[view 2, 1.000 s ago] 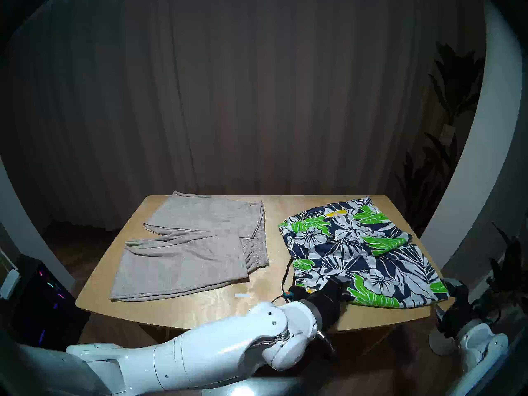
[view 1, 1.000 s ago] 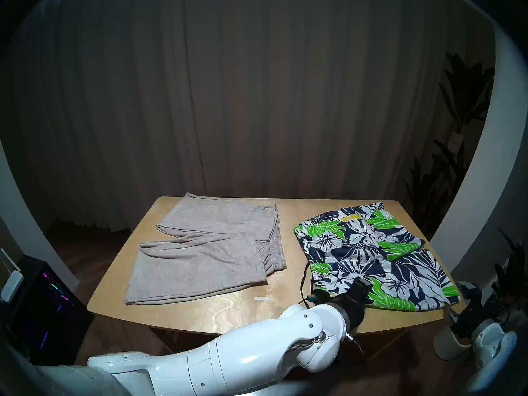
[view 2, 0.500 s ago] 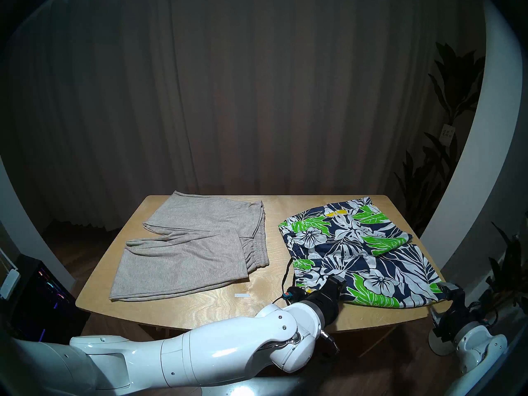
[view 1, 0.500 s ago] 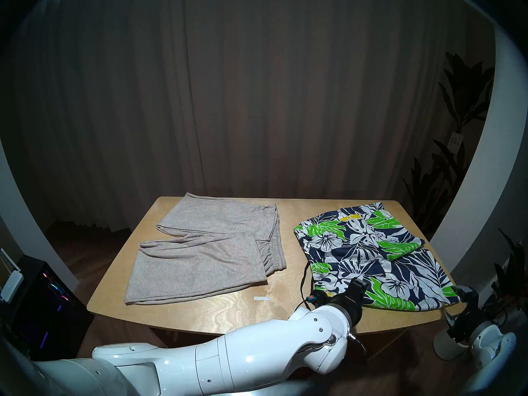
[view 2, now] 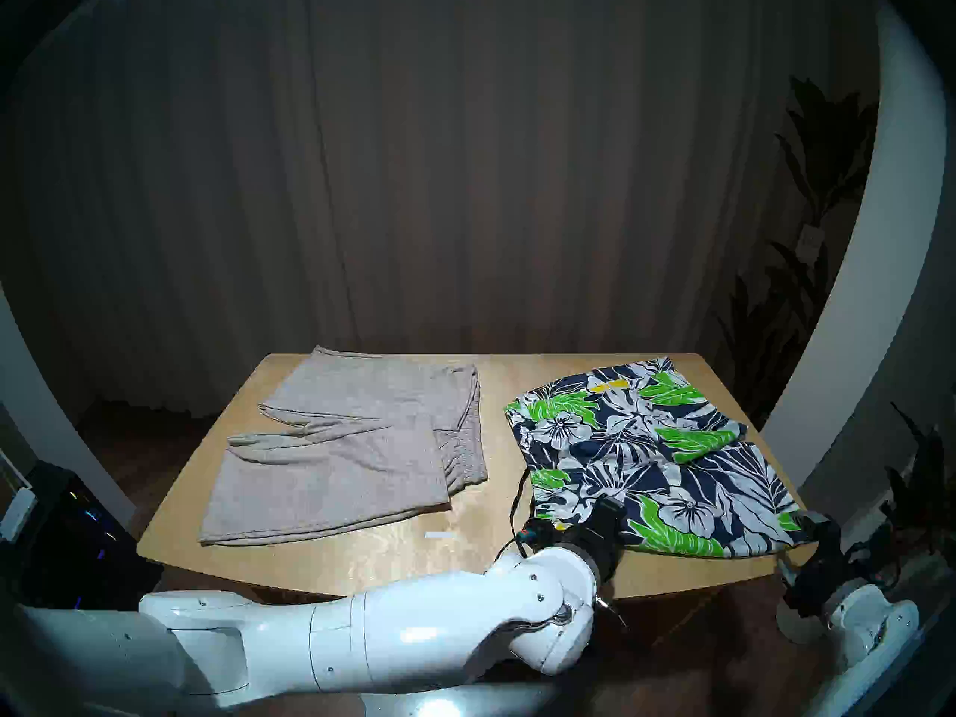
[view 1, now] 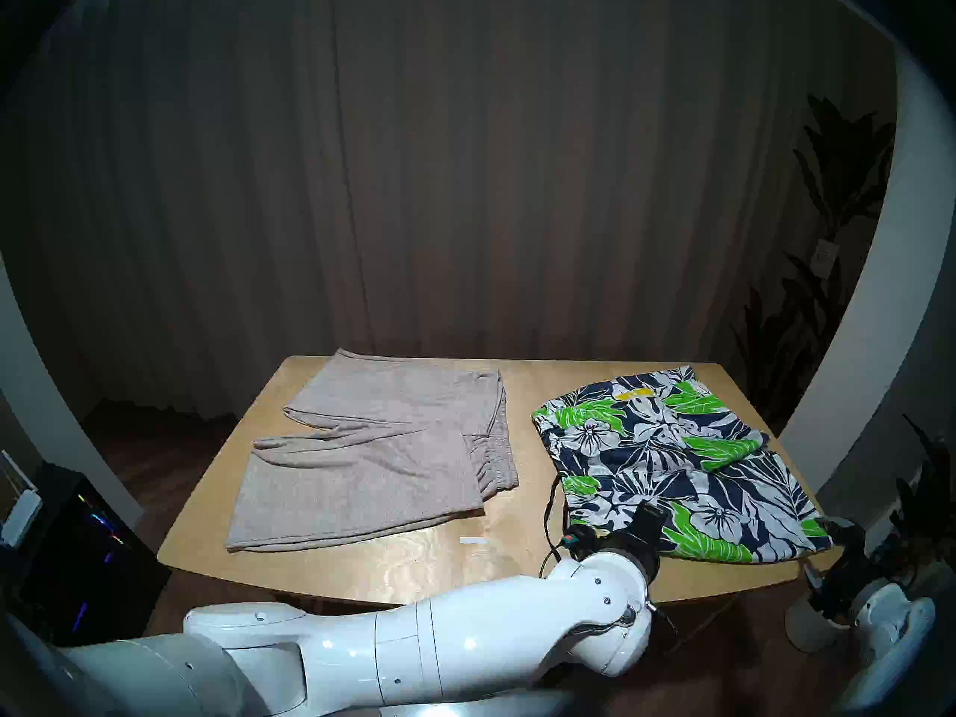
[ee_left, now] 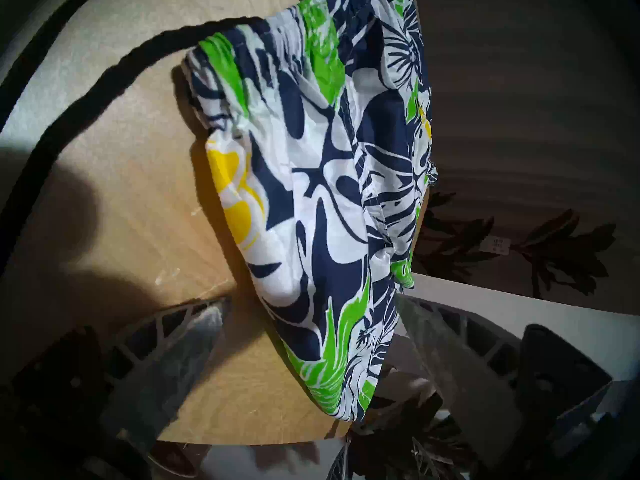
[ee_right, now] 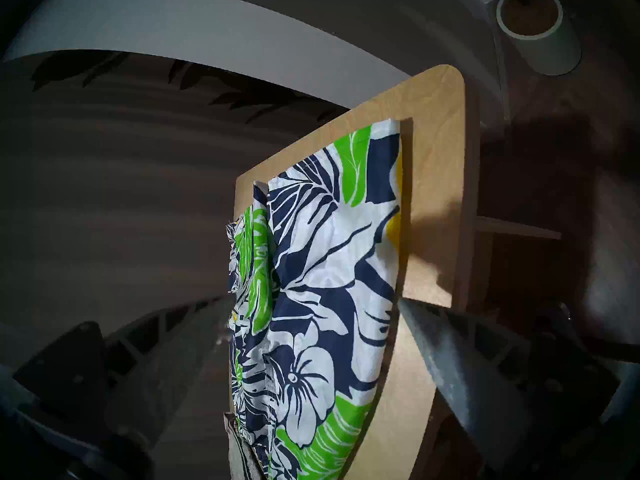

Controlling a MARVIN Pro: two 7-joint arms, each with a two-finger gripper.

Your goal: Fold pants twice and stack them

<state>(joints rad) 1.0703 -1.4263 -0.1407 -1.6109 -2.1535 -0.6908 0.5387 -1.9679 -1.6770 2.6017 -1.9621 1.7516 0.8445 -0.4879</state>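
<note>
- Head camera, left eye: two garments lie well apart on the wooden table (view 1: 414,571). The grey pants (view 1: 372,452) sit on the table's left half with the legs laid back over toward the waistband, so one fold looks done; a second is not visible. The floral shorts (view 1: 672,467) lie spread flat on the right half, both legs showing, with no fold apparent. Nothing is stacked.
- Head camera, right eye: same layout. The left gripper (view 2: 608,511) is at the near waistband corner of the shorts, beside the black drawstring (view 2: 517,498). The right gripper (view 2: 820,527) is at the near right hem corner. A small white tape strip (view 2: 438,535) lies on bare wood between the garments.
- Left wrist camera: the fingers (ee_left: 194,334) are spread wide, with the waistband corner of the shorts lying between them and on the table. No cloth is pinched; released.
- Right wrist camera: the fingers (ee_right: 446,334) are likewise apart, framing the hem end of the shorts near the table edge. Nothing is grasped.
- Assessment: the task appears to be at an early stage. Judged outstanding: both folds of the shorts, probably a second fold of the pants, then stacking. The step in hand appears to be taking the near edge of the shorts for a first fold.
</note>
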